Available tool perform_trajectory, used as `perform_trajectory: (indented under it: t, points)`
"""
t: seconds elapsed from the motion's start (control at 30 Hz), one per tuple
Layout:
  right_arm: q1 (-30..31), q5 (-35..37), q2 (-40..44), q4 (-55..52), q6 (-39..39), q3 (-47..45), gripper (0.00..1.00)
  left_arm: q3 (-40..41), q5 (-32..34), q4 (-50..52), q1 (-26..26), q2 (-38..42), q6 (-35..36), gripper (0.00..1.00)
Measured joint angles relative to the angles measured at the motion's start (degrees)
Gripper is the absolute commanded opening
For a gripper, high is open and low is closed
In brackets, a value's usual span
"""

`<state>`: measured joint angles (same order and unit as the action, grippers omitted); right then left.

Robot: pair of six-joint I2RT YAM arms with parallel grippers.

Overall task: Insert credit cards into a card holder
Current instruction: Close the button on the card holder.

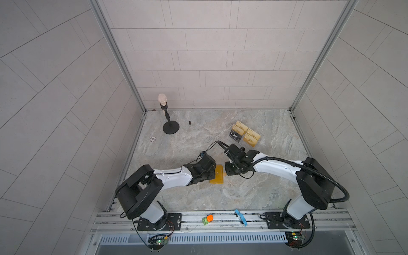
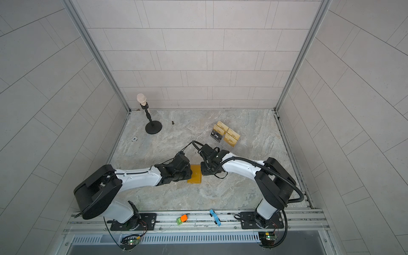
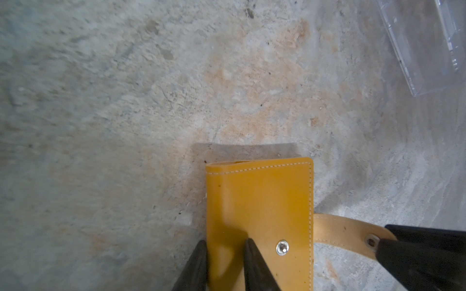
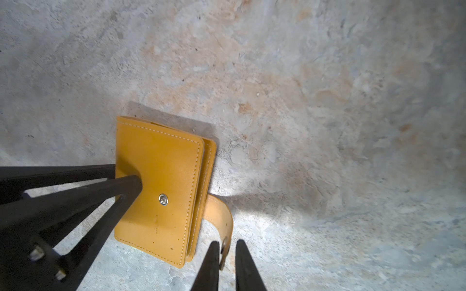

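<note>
The card holder (image 1: pixel 217 176) is a mustard-yellow wallet lying closed on the marbled table, in both top views between the two arms. My left gripper (image 3: pixel 227 245) is shut on its spine edge, one finger on the cover and one outside it. The loose snap tab (image 4: pixel 222 214) curves up from the wallet's far side. My right gripper (image 4: pixel 227 241) has its fingers narrowly open around the tab's end, one finger touching it and a gap at the other. A black Vip credit card (image 1: pixel 235 135) stands in the clear stand at the back right.
Gold cards (image 1: pixel 248 134) fill the rest of the clear acrylic stand (image 3: pixel 428 50). A microphone on a round black base (image 1: pixel 170 128) stands at the back left, a small black screw (image 1: pixel 189 122) near it. Orange-green (image 1: pixel 208 218) and blue (image 1: pixel 240 217) items lie on the front rail.
</note>
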<state>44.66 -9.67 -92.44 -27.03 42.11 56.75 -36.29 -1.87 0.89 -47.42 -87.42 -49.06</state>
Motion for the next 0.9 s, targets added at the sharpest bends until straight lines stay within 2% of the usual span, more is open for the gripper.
perform_trajectory:
  t: [0.13,0.3,0.53,0.9]
  points:
    - [-0.1,-0.3,0.0,0.2,0.0,0.0,0.1,0.0,0.0,0.0,0.0,0.0,0.0,0.29]
    - [-0.1,-1.0,0.0,0.7,0.3,0.0,0.0,0.0,0.0,0.0,0.0,0.0,0.0,0.29]
    - [-0.5,-2.7,0.0,2.3,0.5,-0.2,0.0,0.0,0.0,0.0,0.0,0.0,0.0,0.29]
    - [-2.3,-13.4,-0.9,15.5,3.2,-4.6,0.0,0.4,0.0,-0.2,0.0,0.3,0.0,0.29]
